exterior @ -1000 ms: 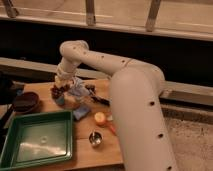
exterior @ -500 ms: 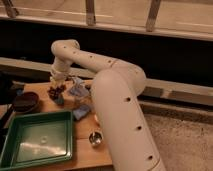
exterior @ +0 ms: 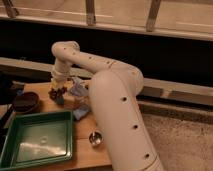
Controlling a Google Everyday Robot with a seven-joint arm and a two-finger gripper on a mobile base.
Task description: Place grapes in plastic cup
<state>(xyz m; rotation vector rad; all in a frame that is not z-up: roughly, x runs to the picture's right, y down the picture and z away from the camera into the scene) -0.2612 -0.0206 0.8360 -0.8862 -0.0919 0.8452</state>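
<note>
My gripper (exterior: 58, 90) hangs from the white arm over the back left of the wooden table (exterior: 85, 131). A small dark reddish clump, the grapes (exterior: 54, 93), sits right at its tip; I cannot tell whether it is held or lying on the table. A pale blue shape just right of the gripper looks like a crumpled cloth (exterior: 79, 90); part of it is hidden by the arm.
A dark brown bowl (exterior: 25, 102) stands at the left edge. A green tray (exterior: 35, 139) fills the front left. A small steel cup (exterior: 95, 139) stands by the tray. A flat blue block (exterior: 81, 114) lies mid-table. The arm's body (exterior: 120, 115) covers the table's right side.
The arm has swung left and nearer the camera, now hiding the orange bowl and the table's right side. The gripper has stayed over the dark clump at the back left.
</note>
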